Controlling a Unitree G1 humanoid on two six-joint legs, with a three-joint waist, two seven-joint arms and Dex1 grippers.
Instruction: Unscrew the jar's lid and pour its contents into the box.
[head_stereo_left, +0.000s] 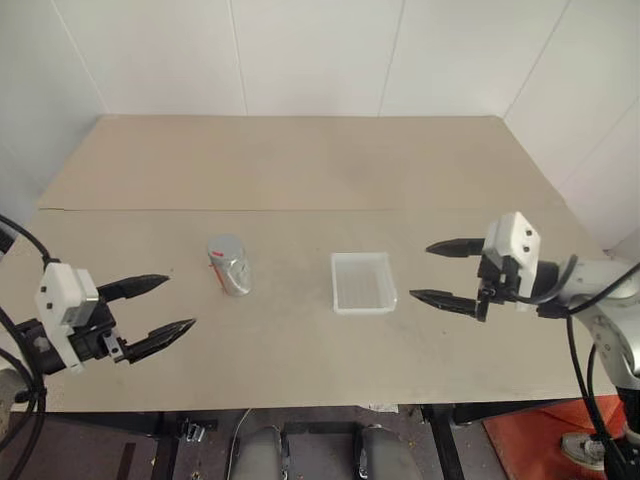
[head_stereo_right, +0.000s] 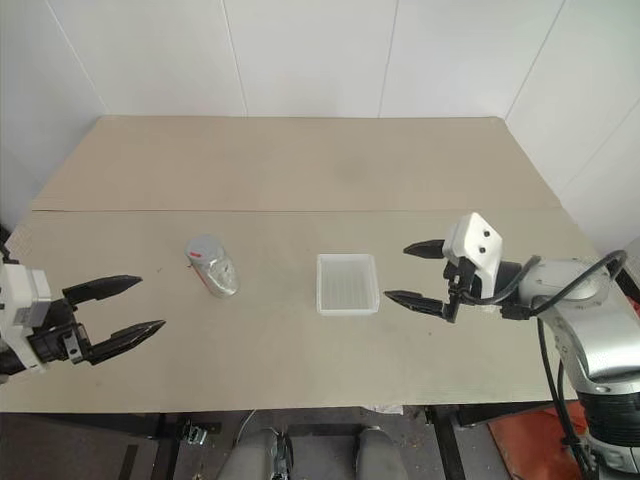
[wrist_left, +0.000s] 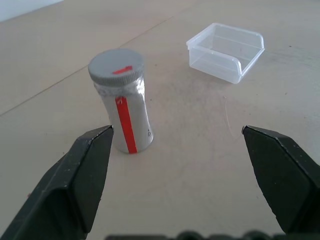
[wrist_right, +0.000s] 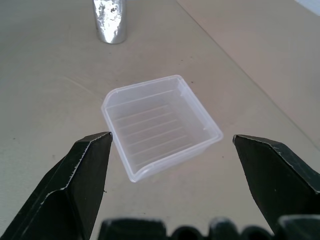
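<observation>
The silvery jar (head_stereo_left: 230, 267) stands upright on the table (head_stereo_left: 300, 170), left of centre, with a red stripe down its side. Its grey lid (wrist_left: 115, 65) with a red mark sits on top. The contents are hidden behind the silvery wall. To the jar's right lies the box (head_stereo_left: 362, 282), a shallow translucent tray with a ribbed bottom, holding nothing. My left gripper (head_stereo_left: 158, 309) is open, to the left of the jar and nearer the front edge, apart from it. My right gripper (head_stereo_left: 446, 273) is open just right of the box, pointing toward it.
The tan table runs back to white walls, and a seam (head_stereo_left: 200, 209) crosses it behind the jar and box. An orange object (head_stereo_left: 530, 440) lies on the floor at the lower right, past the table's front edge.
</observation>
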